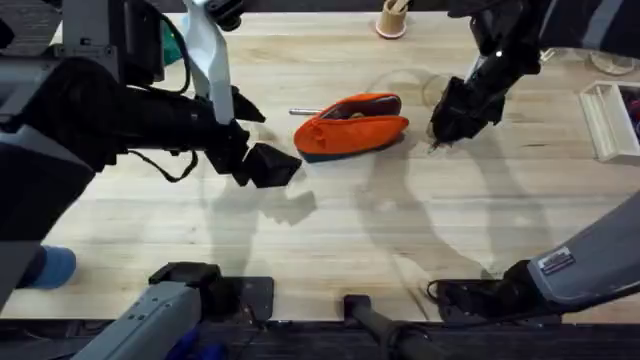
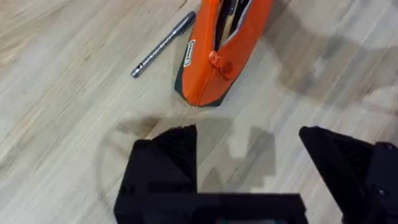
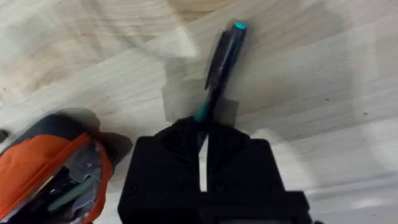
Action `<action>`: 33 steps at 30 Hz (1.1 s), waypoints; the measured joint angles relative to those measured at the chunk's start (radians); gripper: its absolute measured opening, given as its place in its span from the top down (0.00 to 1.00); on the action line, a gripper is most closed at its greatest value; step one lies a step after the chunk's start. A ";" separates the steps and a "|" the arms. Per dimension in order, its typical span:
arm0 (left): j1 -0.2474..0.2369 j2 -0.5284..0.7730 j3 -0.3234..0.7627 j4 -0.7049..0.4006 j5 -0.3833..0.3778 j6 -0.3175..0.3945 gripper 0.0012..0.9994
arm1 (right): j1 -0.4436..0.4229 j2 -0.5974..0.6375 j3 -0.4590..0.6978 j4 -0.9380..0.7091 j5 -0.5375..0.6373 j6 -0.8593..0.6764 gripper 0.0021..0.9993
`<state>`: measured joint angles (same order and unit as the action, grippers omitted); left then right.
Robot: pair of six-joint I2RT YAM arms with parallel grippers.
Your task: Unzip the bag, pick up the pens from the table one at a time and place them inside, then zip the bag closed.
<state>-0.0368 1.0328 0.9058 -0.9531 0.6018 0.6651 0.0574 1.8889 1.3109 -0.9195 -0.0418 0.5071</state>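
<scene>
The bag (image 1: pixel 350 127) is standing upright just above the middle of the overhead frame, on the table (image 1: pixel 330 240). It is an orange fabric pouch with a dark base, and its top zipper is gaping open (image 2: pixel 227 18), showing items inside. The silver pen (image 2: pixel 163 45) is lying flat on the wood just beside the bag's left end, its tip poking out at the bag's upper left (image 1: pixel 303 111). The dark pen (image 3: pixel 222 56) with a teal cap end is sitting right of the bag, tilted, its lower end being pinched.
</scene>
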 joint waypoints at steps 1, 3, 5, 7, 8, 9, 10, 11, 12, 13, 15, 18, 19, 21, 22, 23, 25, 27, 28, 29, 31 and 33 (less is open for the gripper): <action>0.000 0.000 0.000 0.000 0.000 0.000 0.00 | 0.000 0.001 0.002 -0.001 0.000 -0.009 0.95; 0.000 0.000 0.000 0.000 0.000 0.000 0.00 | 0.000 0.008 0.013 -0.009 0.000 -0.029 0.95; 0.000 0.000 0.000 0.000 0.000 0.000 0.00 | 0.000 0.022 0.035 -0.025 0.000 -0.054 0.96; 0.000 0.000 0.000 0.000 0.000 0.000 0.00 | 0.000 0.040 0.062 -0.048 0.000 -0.087 0.96; 0.000 0.000 0.000 0.000 0.000 0.000 0.00 | 0.000 0.050 0.078 -0.058 0.000 -0.104 0.96; 0.000 0.000 0.000 0.000 0.000 0.000 0.01 | 0.001 0.060 0.099 -0.067 0.000 -0.123 0.96; 0.000 0.000 0.000 0.000 0.000 0.000 0.01 | 0.001 0.067 0.121 -0.075 0.000 -0.141 0.96; 0.000 0.000 0.000 0.000 0.000 0.000 0.00 | 0.001 0.073 0.145 -0.083 0.000 -0.159 0.97; 0.000 0.000 0.000 0.000 0.000 0.000 0.01 | 0.001 0.076 0.175 -0.091 0.000 -0.179 0.97; 0.000 0.000 0.000 0.000 0.000 0.000 0.00 | 0.001 0.076 0.203 -0.099 0.000 -0.196 0.97; 0.000 0.000 0.000 0.000 0.000 0.000 0.00 | 0.002 0.076 0.264 -0.112 0.000 -0.220 0.97; 0.000 0.000 0.000 0.000 0.000 0.000 0.00 | 0.003 0.076 0.336 -0.121 0.000 -0.251 0.97; 0.000 0.000 0.000 0.000 0.000 0.000 0.00 | 0.003 0.076 0.354 -0.126 -0.003 -0.262 0.97; 0.000 0.000 0.000 0.000 0.000 0.000 0.00 | 0.004 0.076 0.380 -0.136 -0.004 -0.280 0.97; 0.000 0.000 0.000 0.000 0.000 0.000 0.00 | 0.005 0.076 0.391 -0.142 -0.005 -0.290 0.97; 0.000 0.000 0.000 0.000 0.000 0.000 0.00 | 0.006 0.076 0.400 -0.148 -0.005 -0.301 0.97; 0.000 0.000 0.000 0.000 0.000 0.000 0.00 | 0.011 0.076 0.419 -0.156 -0.005 -0.326 0.97; 0.000 0.000 0.000 0.000 0.000 0.000 0.00 | 0.019 0.076 0.433 -0.160 -0.005 -0.356 0.97; 0.000 0.000 0.000 0.000 0.000 0.000 0.00 | 0.025 0.076 0.439 -0.162 -0.005 -0.375 0.97; 0.000 0.000 0.000 0.000 0.000 0.000 0.00 | 0.032 0.076 0.444 -0.165 -0.005 -0.395 0.97; 0.000 0.000 0.000 0.000 0.000 0.000 0.00 | 0.048 0.076 0.451 -0.171 -0.005 -0.441 0.97; 0.000 0.000 0.000 0.000 0.000 0.000 0.00 | 0.068 0.076 0.456 -0.174 -0.005 -0.498 0.97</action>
<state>-0.0368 1.0328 0.9058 -0.9531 0.6018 0.6651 0.1259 1.9644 1.7668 -1.0939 -0.0463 0.0093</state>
